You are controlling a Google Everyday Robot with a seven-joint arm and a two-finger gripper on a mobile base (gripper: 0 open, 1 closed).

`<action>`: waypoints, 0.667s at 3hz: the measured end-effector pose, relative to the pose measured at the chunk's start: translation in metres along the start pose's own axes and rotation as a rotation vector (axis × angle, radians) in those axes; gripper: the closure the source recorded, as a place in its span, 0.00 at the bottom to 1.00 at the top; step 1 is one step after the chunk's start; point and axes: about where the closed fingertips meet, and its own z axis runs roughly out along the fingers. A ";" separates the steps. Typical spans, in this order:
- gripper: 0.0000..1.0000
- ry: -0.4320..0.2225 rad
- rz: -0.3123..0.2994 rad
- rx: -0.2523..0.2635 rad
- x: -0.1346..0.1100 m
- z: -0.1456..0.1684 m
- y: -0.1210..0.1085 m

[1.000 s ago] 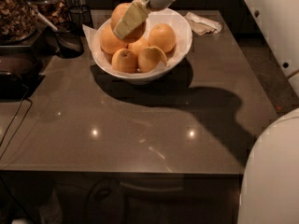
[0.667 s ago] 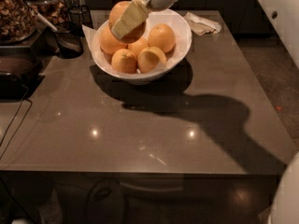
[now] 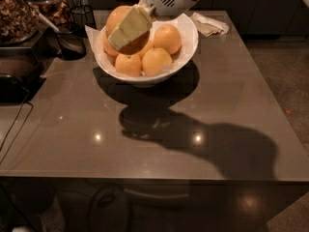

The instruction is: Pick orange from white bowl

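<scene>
**Camera view.**
- Item: gripper (image 3: 126,29), upper centre of frame, over the white bowl (image 3: 187,42). One pale finger (image 3: 129,27) lies flat across the front of the orange (image 3: 117,17); the other is hidden behind the fruit. Closed round it, by the look of the contact.
- Item: orange, held in the air above the bowl, upper left of the pile, clear of the paler fruits (image 3: 155,61) below.
- Item: table (image 3: 217,120), dark and glossy.
- Handling note: carry it away, slowly, holding the squeeze firm. The fruit is already clear of the neighbours and the flaring rim.
</scene>
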 end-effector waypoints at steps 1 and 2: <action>1.00 0.006 0.025 0.045 0.002 -0.016 0.026; 1.00 0.012 0.056 0.095 0.007 -0.030 0.051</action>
